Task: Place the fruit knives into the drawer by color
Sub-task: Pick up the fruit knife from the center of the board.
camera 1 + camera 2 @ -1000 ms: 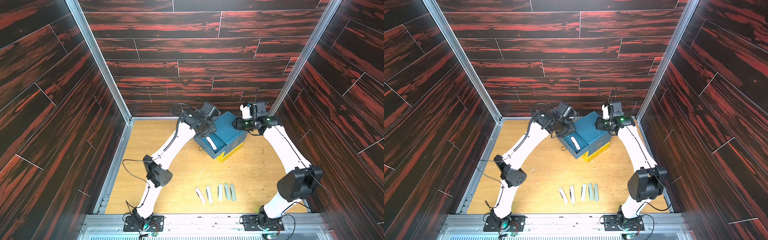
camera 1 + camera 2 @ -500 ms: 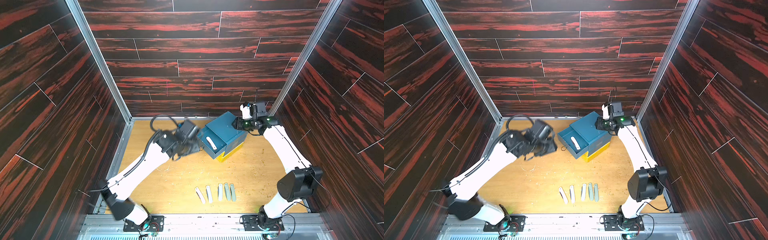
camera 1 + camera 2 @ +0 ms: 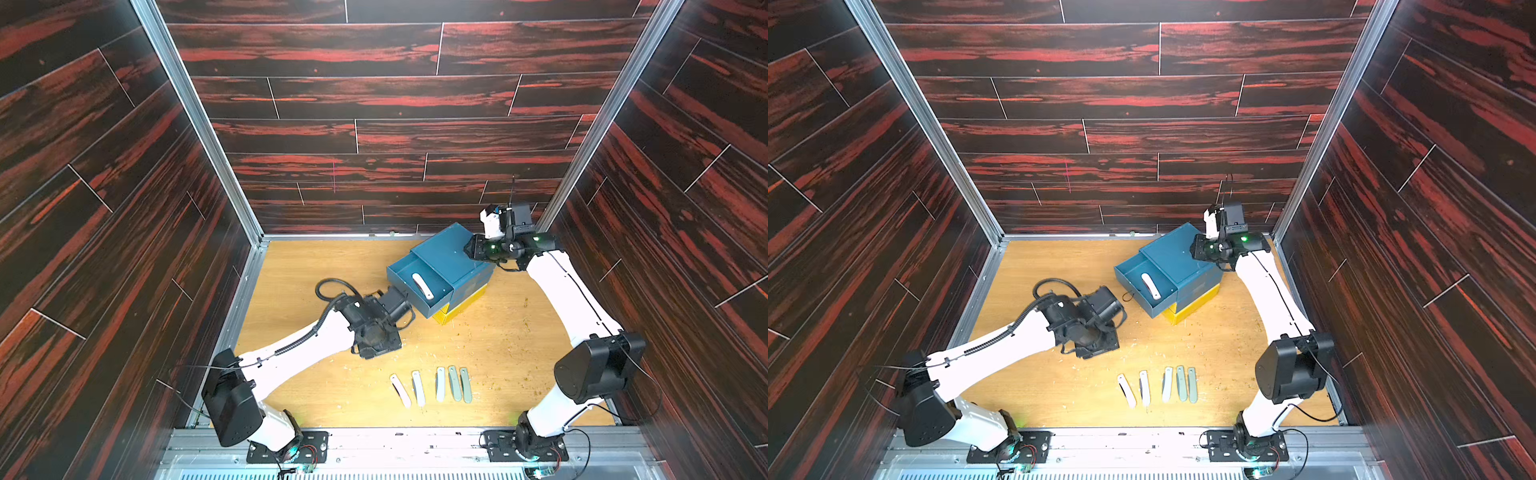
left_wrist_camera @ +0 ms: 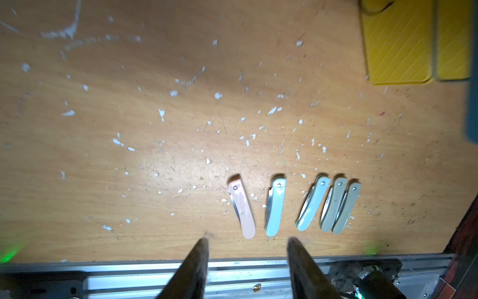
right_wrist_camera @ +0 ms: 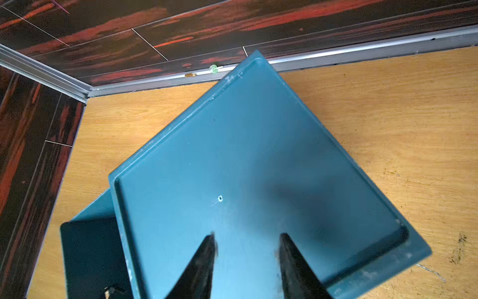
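Pinch the likely light, stiff, slick fruit knives (image 4: pixel 276 207) across mid-handle, starting with left jaws and right jaws parted, empty.

Left arm (image 3: pixel 299 349): low, forward.
Left gripper (image 4: pixel 248 242): parted, empty.
Right arm (image 3: pixel 569 299): extended rearward.
Right gripper (image 5: pixel 247 237): parted, seemingly empty.

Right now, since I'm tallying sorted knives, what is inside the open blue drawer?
One whitish knife lies in the open blue drawer. Its rear part sits under the blue cabinet top, so anything there is hidden.
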Tool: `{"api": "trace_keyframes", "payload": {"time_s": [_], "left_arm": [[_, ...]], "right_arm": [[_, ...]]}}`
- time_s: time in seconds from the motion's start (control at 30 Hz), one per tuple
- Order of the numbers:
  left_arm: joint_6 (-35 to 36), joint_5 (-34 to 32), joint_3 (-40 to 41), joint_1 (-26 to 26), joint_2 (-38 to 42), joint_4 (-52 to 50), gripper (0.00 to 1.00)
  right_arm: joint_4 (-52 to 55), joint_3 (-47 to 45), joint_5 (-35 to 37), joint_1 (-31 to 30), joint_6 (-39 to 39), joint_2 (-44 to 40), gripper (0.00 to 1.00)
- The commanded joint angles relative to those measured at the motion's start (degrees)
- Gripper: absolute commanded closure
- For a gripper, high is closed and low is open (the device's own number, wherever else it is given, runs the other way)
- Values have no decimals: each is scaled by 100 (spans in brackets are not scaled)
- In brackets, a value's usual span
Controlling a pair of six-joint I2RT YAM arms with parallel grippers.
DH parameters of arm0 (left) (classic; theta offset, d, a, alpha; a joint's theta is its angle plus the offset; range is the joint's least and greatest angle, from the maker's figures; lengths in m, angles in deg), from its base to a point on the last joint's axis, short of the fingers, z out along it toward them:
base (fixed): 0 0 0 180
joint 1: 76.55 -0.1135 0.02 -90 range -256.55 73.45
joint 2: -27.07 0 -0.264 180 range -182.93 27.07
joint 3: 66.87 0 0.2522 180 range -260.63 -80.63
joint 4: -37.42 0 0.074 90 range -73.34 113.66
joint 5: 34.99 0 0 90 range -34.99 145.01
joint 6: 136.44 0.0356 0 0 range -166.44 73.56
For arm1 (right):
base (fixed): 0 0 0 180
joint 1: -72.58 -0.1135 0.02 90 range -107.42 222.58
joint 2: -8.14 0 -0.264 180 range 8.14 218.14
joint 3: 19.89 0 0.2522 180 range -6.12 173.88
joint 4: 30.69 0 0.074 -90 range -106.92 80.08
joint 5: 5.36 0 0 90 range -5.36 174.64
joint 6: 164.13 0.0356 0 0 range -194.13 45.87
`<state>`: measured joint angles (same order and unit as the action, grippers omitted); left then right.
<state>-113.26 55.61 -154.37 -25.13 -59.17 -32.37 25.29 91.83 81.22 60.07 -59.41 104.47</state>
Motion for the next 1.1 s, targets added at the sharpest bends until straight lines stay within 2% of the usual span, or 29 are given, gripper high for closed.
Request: {"api": "trace_keyframes", "payload": {"time_s": [0.0, 0.13, 0.4, 0.73, 1.07], "left_arm": [[-462, 220, 290, 140, -63, 127, 44], [-705, 405, 595, 258, -316, 418, 44], [-942, 547, 516, 591, -892, 530, 41], [-1445, 726, 1047, 769, -1001, 1136, 40], [-1613, 713, 1125, 861, -1165, 1147, 40]], "right_arm": [[94, 61, 39, -19, -14, 6, 56], [51, -30, 32, -21, 23, -47, 56], [15, -136, 28, -15, 61, -123, 56], [6, -184, 69, -11, 38, -220, 56], [-20, -179, -1, -16, 48, -214, 56]]}}
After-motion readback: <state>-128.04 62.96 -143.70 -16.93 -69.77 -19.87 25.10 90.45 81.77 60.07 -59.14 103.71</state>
